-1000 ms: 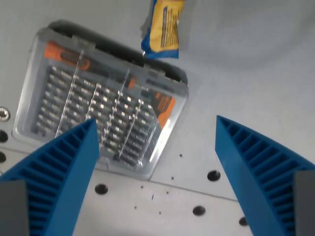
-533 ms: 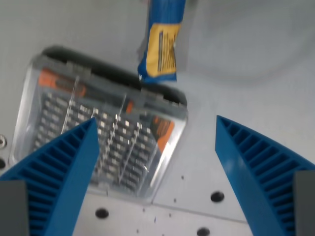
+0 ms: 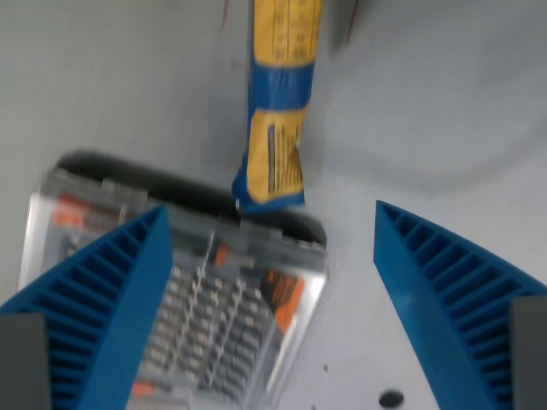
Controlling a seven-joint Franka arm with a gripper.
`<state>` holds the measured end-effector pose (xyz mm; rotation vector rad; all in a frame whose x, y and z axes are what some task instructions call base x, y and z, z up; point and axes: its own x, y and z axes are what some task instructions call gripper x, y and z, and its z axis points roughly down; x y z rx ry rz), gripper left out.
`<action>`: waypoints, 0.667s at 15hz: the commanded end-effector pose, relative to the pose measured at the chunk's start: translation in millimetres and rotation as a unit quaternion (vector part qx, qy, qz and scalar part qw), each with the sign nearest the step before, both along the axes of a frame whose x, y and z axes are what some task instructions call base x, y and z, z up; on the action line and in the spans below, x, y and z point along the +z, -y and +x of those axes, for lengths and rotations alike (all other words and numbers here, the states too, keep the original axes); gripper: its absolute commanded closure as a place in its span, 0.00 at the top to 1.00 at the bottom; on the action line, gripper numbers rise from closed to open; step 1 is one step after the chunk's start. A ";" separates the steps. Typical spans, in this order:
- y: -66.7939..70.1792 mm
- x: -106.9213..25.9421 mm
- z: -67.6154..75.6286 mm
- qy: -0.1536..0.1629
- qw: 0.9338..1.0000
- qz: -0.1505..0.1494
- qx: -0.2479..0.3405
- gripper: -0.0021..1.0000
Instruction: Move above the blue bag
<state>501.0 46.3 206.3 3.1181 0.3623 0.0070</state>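
Claw (image 3: 273,290) gapes wide and empty, short of the blue bag (image 3: 278,111). Best travel forward over the bit case (image 3: 184,307), keeping height, until centred above the bag.

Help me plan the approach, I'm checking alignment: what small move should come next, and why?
Probably keep travelling toward the top of the wrist view. The blue bag lies ahead of the open tool, running off the picture's top edge, while the clear bit case sits partly under the fingers. The tool is not yet over the bag's middle.
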 end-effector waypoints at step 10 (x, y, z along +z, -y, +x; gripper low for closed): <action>-5.2 -41.6 42.9 0.002 0.996 -0.054 -0.066 1.00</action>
